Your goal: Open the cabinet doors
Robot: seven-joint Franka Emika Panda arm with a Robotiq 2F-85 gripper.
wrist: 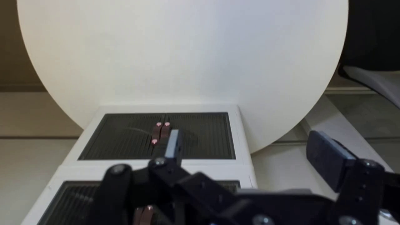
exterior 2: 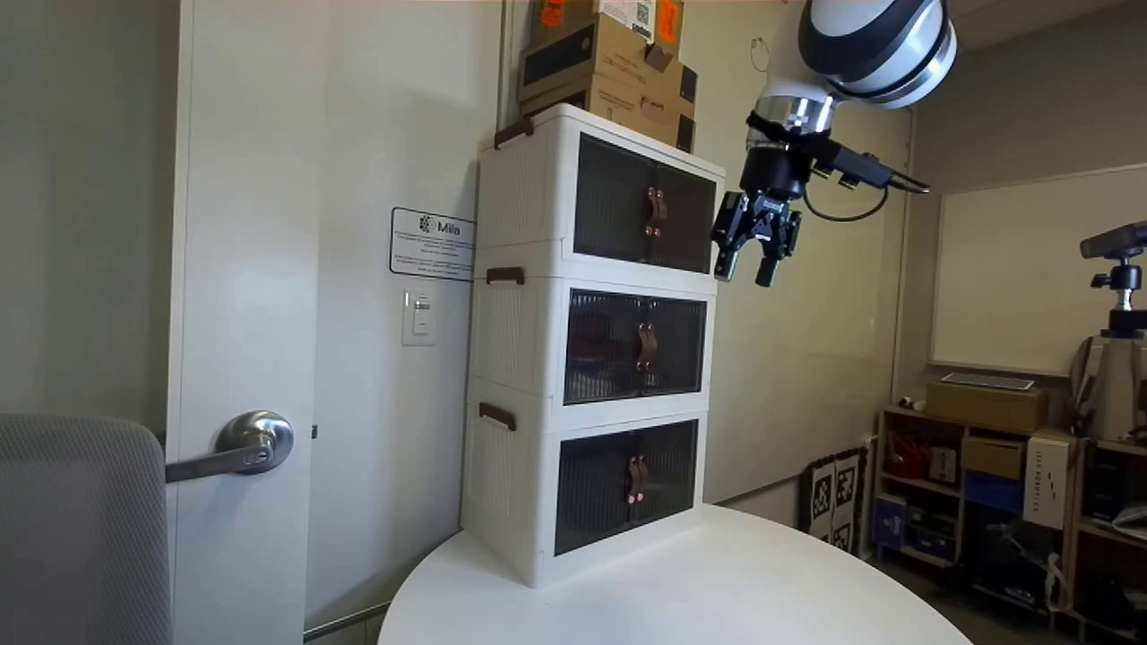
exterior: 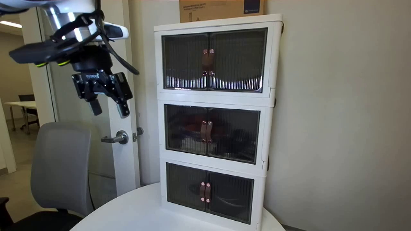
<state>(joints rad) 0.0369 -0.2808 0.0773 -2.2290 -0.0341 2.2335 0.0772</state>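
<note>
Cabinet doors [exterior: 221, 61] | dark, ribbed | closed (both) | upright | uppermost pair

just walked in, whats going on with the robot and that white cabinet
The robot arm is meant to open the top doors of the white cabinet. They are shut, as are the middle doors and bottom doors. The gripper hangs in the air apart from the cabinet, jaws open and holding nothing.

I see the top doors [exterior: 237, 61] smoky dark with fine vertical ribs, their handles [exterior: 205, 62] brown with pinkish studs [exterior: 205, 51], the cabinet [exterior: 212, 98] white. My gripper [exterior: 109, 112] shows black, the table [exterior 2: 717, 573] white, the chair back [exterior: 61, 160] grey, the boxes [exterior 2: 627, 67] tan.
</note>
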